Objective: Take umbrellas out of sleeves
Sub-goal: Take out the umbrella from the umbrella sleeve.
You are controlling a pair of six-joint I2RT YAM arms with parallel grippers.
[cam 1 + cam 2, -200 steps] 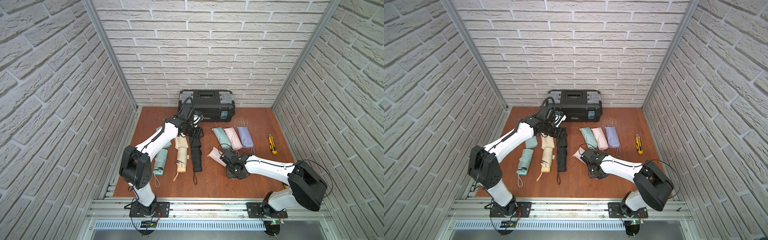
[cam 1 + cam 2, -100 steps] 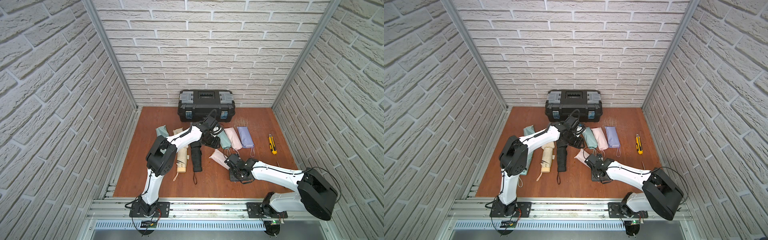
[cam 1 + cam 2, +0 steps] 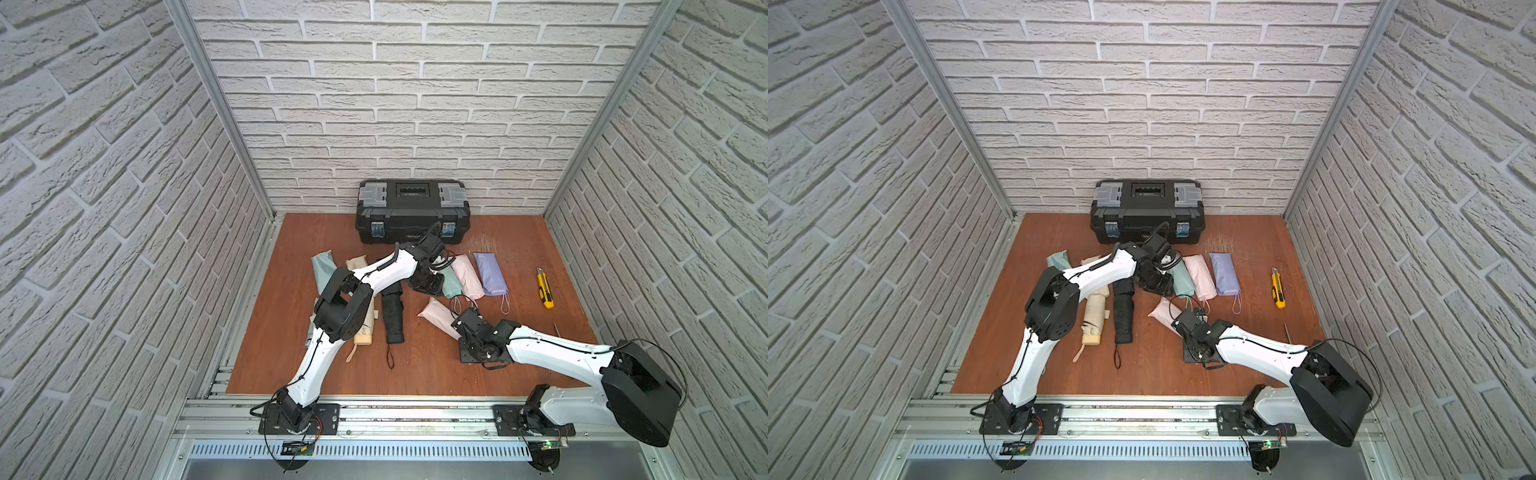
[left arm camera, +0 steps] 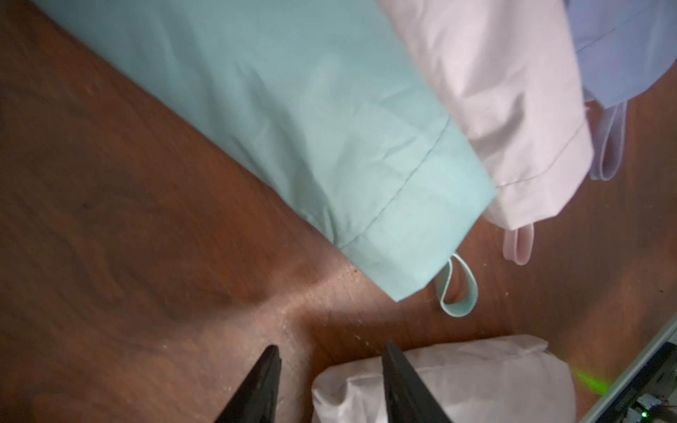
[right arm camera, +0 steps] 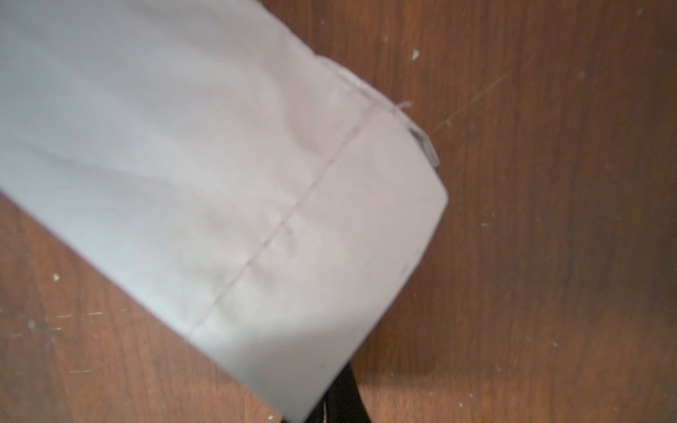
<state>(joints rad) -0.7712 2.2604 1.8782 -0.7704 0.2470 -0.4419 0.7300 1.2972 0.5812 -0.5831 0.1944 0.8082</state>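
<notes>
- Both top views: left gripper (image 3: 428, 286) hangs just beside the mint sleeve (image 3: 452, 286); right gripper (image 3: 458, 330) meets the lone pink sleeve (image 3: 434, 313).
- Left wrist: fingers (image 4: 263, 384) apart and empty, mint sleeve ahead of them.
- Right wrist: fingers (image 5: 342, 399) together, pinching the lone pink sleeve's hem.

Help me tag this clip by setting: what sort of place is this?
Probably a staged robot test cell, not a real room: white brick-pattern wall panels in metal framing, a left arm and right arm bolted to a front rail, and a wooden board floor with a black toolbox.
</notes>
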